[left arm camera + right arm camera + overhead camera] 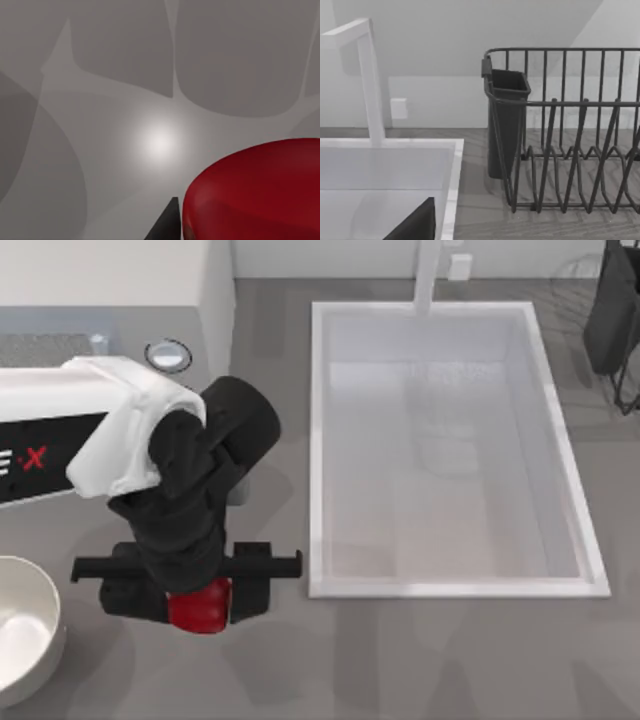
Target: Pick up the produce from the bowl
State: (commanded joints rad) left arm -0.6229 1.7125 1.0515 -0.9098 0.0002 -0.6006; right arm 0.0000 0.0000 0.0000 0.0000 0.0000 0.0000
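left end effector (200,602): clamped on the produce, one black finger on each side of it, hanging over the grey bench a bit right of the bowl and just left of the sink's near corner. Pretty sure it's off the surface, since my left wrist view has open bench behind the red thing.

produce (199,605): small glossy red rounded item, pinched between the fingers and clear of the bowl, not inside it. From above I only get its lower half peeking out under the wrist. In the left wrist view it's the big red curve (255,192) close to the lens, with a dark finger tip (167,222) right beside it.

bowl (40,585): cream, thick rim, plain smooth inside, sitting at the left edge of the bench and partly cut off by the frame. Near the produce, but not touching it.

left arm (110,430): white shell with a black wrist, coming in from the left edge and bending down toward the end effector.

sink (318,440): large white rectangular basin filling the middle and right of the bench, with a white faucet (430,275) at its far side.

right end effector: can't tell if the fingers are apart or together. My right wrist view just catches a dark corner (417,225) of it, above the sink rim.

dish rack (570,135): dark wire rack with a dark cup-shaped holder (507,120) hooked on its side, standing on the bench just beside the sink.
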